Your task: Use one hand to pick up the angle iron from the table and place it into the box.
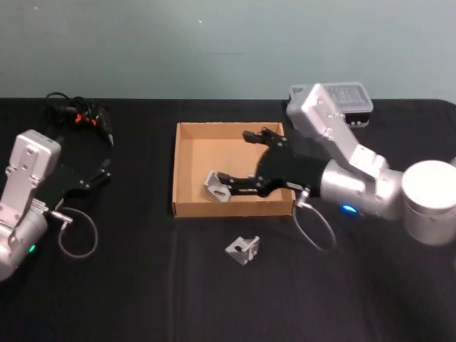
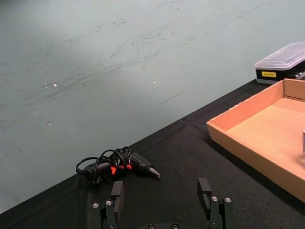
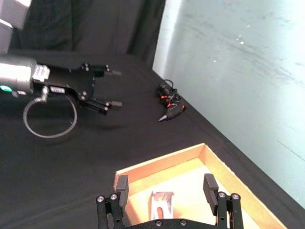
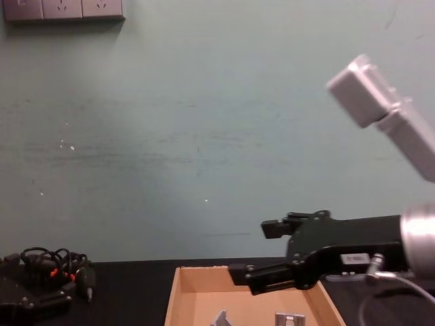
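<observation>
Black table [image 1: 142, 299] spans the whole scene. Tan box [image 1: 175, 171] sits mid-table, low walls, open top.

The right gripper [image 1: 239, 158] reaches in from the right w/ fingers spread wide and nothing btwn them. It hovers over the box's right half, and the chest view shows it above the walls, not down inside. One finger points toward the far wall and the other toward the near-left part of the floor.

The left gripper [image 1: 103, 172] is parked over the table's left side, well apart from the box. Its fingers are also spread and empty, w/ a cable loop hanging by the wrist.

A plastic case [image 1: 353, 100] w/ clear lid sits at the far right, partly behind the right arm. A corded hot glue gun w/ orange marks lies at the far left, its cable bundled beside it.

One angle iron [image 1: 216, 187] lies on the box floor in the near-left part, just beside the tip of the right gripper's nearer finger; can't tell if they touch. In the right wrist view it sits below the gap btwn the fingers.

A second angle iron [image 1: 243, 249] lies on the bare table, near side of the box, just outside its near wall and apart from both grippers.
</observation>
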